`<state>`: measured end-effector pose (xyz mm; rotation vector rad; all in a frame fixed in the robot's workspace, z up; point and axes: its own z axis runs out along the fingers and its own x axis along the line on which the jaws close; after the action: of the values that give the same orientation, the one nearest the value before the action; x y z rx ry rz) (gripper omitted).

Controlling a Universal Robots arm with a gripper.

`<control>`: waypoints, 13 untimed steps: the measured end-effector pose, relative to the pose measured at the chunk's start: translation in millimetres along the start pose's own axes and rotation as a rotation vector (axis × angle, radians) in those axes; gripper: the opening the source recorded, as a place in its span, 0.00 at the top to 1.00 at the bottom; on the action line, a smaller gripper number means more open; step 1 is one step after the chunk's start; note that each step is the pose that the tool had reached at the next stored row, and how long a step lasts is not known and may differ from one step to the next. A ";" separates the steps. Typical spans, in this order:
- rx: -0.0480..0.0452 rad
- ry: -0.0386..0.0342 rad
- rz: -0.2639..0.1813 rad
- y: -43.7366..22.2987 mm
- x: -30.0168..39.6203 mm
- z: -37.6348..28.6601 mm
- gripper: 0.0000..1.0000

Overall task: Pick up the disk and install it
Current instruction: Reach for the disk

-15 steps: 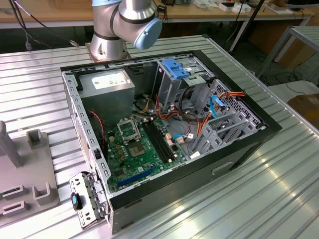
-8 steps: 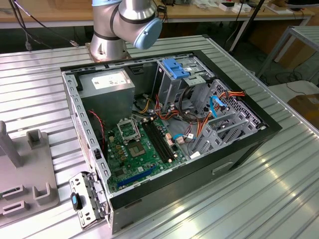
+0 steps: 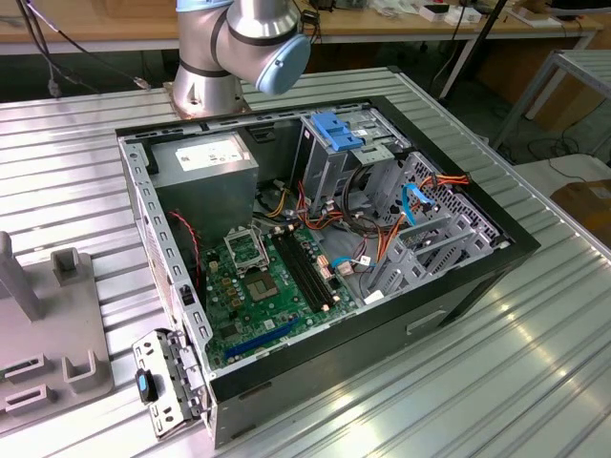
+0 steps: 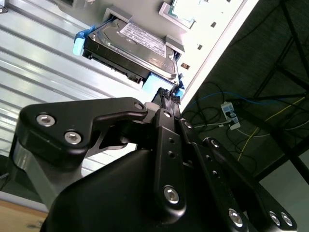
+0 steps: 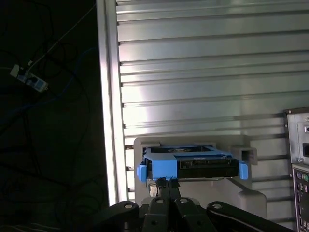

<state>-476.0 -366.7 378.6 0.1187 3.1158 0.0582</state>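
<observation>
The disk is a grey metal drive with a white label, framed by a bright blue carrier. It stands upright in a pale grey holder on the ribbed metal table, near the table's edge. In both wrist views my gripper is above the carrier, its black fingertips pressed together clear of the blue plastic. The jaws look shut, with nothing visible between them. The disk rests in its holder.
The exterior view has an open computer case with motherboard, cables and a metal drive cage. A blue plastic part tops another cage. The arm's base stands behind the case. A grey fixture sits at that view's left.
</observation>
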 end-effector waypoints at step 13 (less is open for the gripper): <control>0.0055 0.0002 0.000 9.6 -2.2 12.1 0.89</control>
<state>-472.7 -356.9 366.9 0.1185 3.1164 0.0495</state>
